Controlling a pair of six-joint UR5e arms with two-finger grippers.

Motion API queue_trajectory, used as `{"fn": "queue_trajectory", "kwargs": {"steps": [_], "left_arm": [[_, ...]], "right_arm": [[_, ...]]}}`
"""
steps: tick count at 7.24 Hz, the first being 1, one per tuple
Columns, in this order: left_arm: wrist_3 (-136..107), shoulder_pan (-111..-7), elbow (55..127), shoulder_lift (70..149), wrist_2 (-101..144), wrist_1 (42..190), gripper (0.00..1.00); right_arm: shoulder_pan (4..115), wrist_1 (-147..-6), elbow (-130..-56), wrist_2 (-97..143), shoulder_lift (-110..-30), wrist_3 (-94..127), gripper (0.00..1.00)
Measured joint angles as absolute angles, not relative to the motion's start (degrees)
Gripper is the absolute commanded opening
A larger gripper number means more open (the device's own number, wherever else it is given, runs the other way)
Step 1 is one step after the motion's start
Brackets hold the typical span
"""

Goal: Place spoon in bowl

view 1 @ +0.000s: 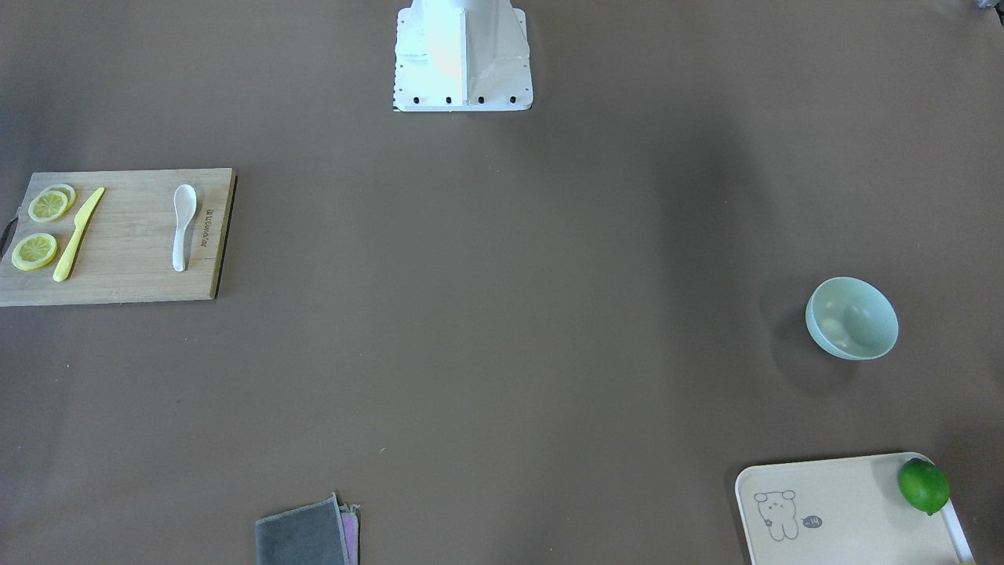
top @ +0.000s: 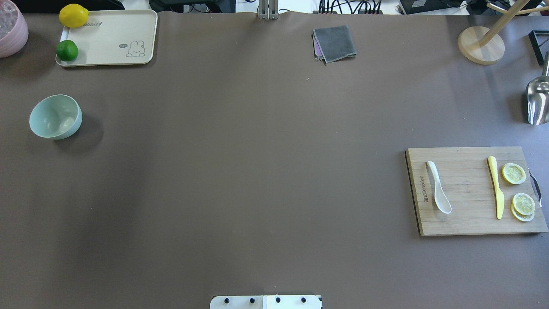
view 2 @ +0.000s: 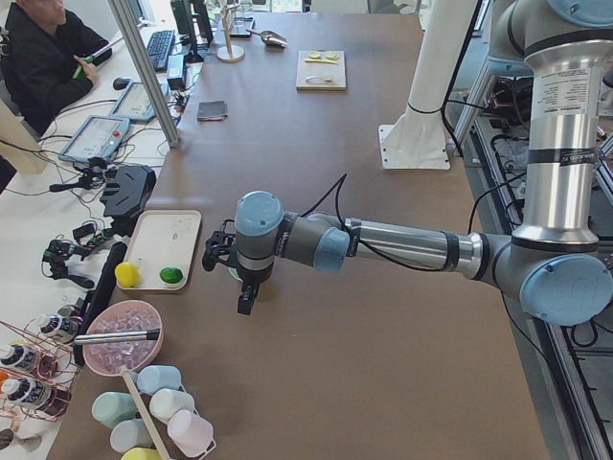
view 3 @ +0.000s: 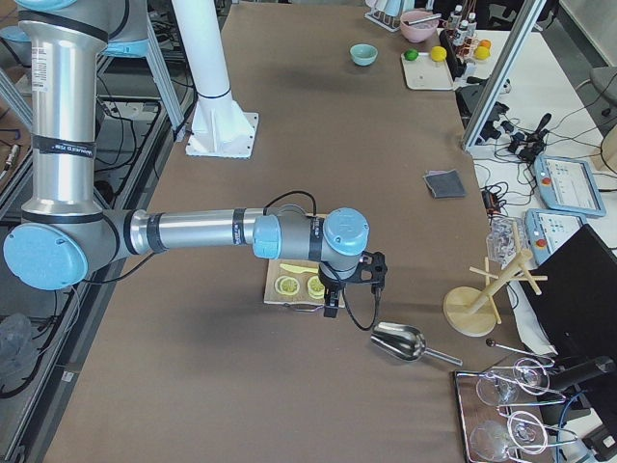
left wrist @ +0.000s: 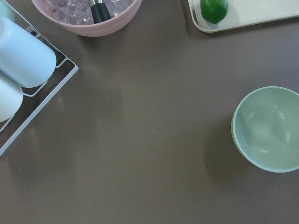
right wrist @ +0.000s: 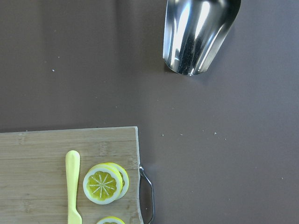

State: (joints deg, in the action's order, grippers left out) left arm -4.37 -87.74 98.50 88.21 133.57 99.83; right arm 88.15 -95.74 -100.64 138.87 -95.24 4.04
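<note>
I see a glossy white spoon [top: 438,187], a pale mint-green bowl [top: 55,116], a plain brown table [top: 257,171], a light wooden board [top: 467,193] with grain lines, a yellow knife [top: 496,186], a cream tray [top: 107,30] with a rabbit drawing, a green lime [top: 67,50], a grey cloth [top: 334,43]

Your table [top: 257,171]: matte brown cover across the whole top. Light is even, shadows soft. A white desk [view 2: 27,225] runs along the table's far side, with a keyboard [view 2: 158,48] and a tablet [view 2: 96,141] on it. An aluminium post [view 2: 145,72] rises at the join. One person [view 2: 38,57] sits there. Opposite side: floor [view 2: 579,412], cables lying on it.
</note>
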Motion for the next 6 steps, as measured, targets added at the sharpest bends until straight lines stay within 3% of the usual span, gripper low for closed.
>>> {"fn": "queue_trajectory", "kwargs": {"steps": [6], "left_arm": [[-4.39,-84.52,98.22,88.90,133.46,99.82,0.98]], "right_arm": [[88.15,-95.72,-100.73,138.87,-95.20,4.04,1.00]]}}
